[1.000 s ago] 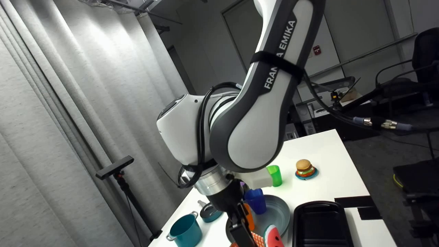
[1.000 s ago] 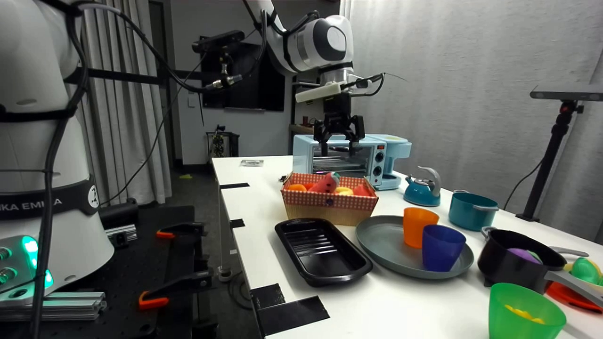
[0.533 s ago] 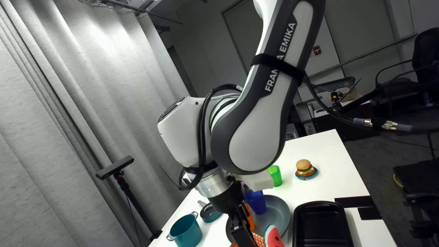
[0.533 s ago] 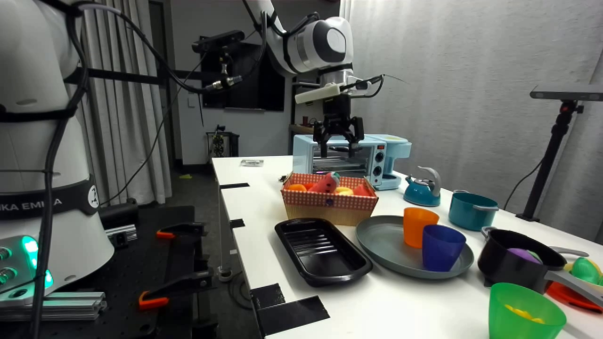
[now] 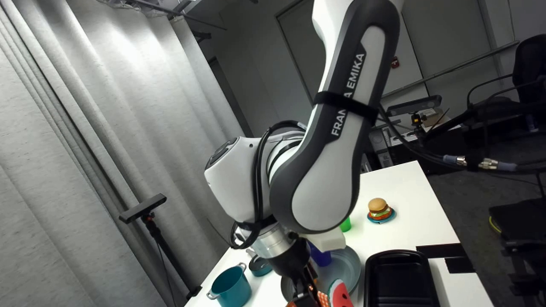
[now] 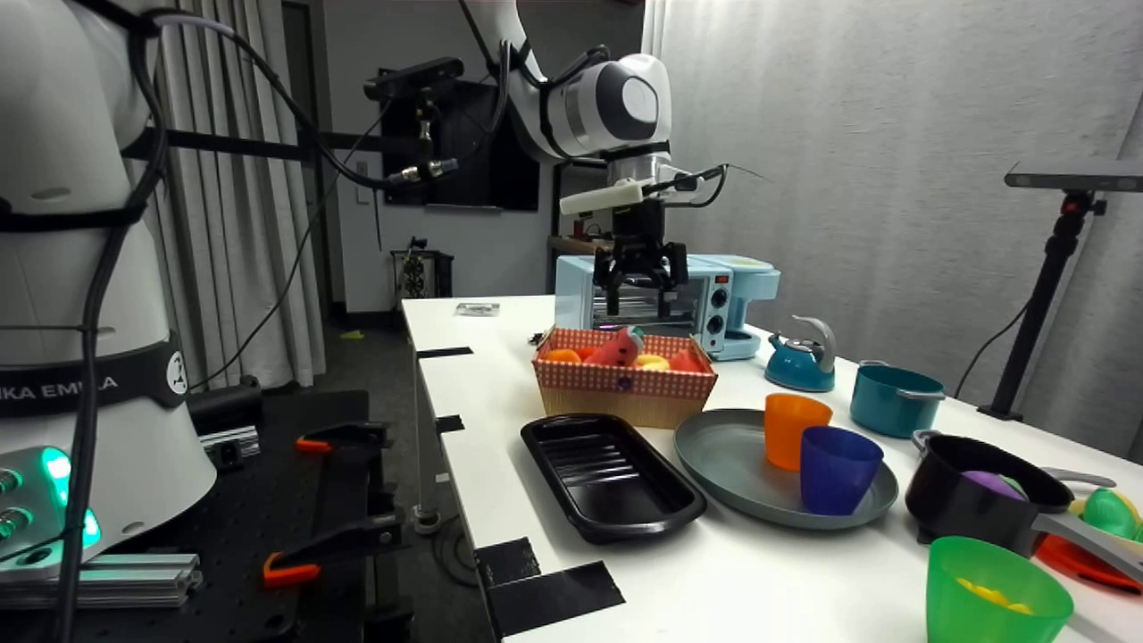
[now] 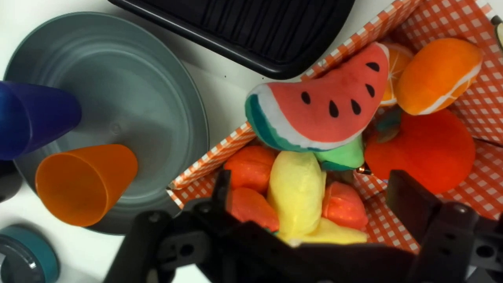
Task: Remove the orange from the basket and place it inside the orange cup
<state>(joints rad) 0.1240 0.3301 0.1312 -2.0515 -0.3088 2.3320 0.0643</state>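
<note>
The basket is a red-and-white checked box (image 6: 625, 393) full of soft toy fruit. In the wrist view the orange (image 7: 438, 76), a plush fruit with a white-edged slice face, lies in the basket's upper right corner, beside the watermelon slice (image 7: 326, 102) and a larger red fruit (image 7: 428, 153). Upright on the grey plate stands the orange cup (image 6: 795, 430), its mouth visible in the wrist view. My gripper (image 6: 638, 308) hovers just above the basket, open, pointing down. Between its fingers in the wrist view only a yellow fruit (image 7: 296, 192) and red pieces appear below, untouched.
A blue cup (image 6: 838, 469) shares the grey plate (image 6: 728, 469) with the orange cup. In front of the basket lies a black tray (image 6: 616, 478). Behind it stands a light-blue toaster oven (image 6: 576, 295). A teal pot (image 6: 896, 400) and a black pan (image 6: 973, 500) are to the right.
The arm has lowered, bringing my gripper closer to the basket, mostly within the last half second. Its fingers have stayed apart, and the fruit and cups have not moved.
</note>
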